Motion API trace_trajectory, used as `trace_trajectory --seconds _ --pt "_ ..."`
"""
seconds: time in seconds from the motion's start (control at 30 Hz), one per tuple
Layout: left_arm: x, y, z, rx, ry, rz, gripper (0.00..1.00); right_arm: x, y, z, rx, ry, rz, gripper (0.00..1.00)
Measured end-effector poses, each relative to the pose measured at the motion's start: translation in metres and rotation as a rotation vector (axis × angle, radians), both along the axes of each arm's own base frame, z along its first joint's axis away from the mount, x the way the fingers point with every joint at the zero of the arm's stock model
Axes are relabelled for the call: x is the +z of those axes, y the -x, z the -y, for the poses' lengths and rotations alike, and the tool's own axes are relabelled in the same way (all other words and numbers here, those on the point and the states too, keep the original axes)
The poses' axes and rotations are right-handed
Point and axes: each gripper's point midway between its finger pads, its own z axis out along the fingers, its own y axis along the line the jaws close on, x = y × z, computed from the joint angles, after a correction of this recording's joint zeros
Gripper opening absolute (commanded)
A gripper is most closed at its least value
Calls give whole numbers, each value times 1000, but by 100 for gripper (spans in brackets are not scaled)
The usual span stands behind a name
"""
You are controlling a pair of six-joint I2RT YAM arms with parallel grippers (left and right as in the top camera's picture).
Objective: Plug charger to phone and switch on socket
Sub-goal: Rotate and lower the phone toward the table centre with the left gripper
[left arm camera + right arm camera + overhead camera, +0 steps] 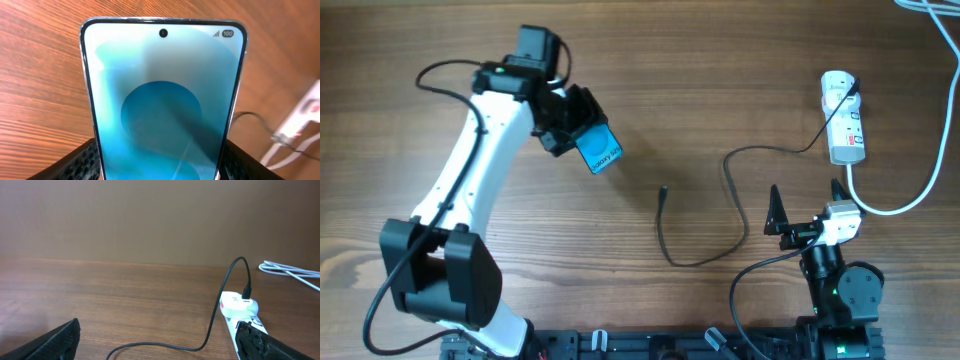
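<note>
My left gripper [582, 128] is shut on the phone [599, 150], holding it off the table at upper left. In the left wrist view the phone's lit turquoise screen [162, 100] fills the frame between my black fingers. The charger's thin black cable [735, 210] runs from the socket [844, 117] at the right, loops over the table and ends in a free plug tip [663, 190] at centre. My right gripper [808, 205] is open and empty, just below the socket. In the right wrist view the socket [240, 306] lies by the right finger and the cable [215, 325] passes between the fingers.
The socket's thick white cord [920, 195] curves along the right edge and off the top right. The black arm bases stand at the front edge, the right one [840, 290] below the right gripper.
</note>
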Motion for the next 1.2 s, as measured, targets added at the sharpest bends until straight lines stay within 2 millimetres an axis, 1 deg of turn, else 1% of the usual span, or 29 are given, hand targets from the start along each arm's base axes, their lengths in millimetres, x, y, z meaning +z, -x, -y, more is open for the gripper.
trace_trajectory --seconds 0.27,0.43,0.7,0.93,1.2 --pt "-6 4 9 -102 -180 59 68 0 0 0 0 0 0 100" --pt "-6 7 15 -175 -221 83 68 0 0 0 0 0 0 100" --pt "-7 16 24 -299 -251 90 68 0 0 0 0 0 0 100" --pt "-8 18 26 -352 -261 96 68 0 0 0 0 0 0 100" --pt "-8 20 25 -370 -266 93 68 0 0 0 0 0 0 100"
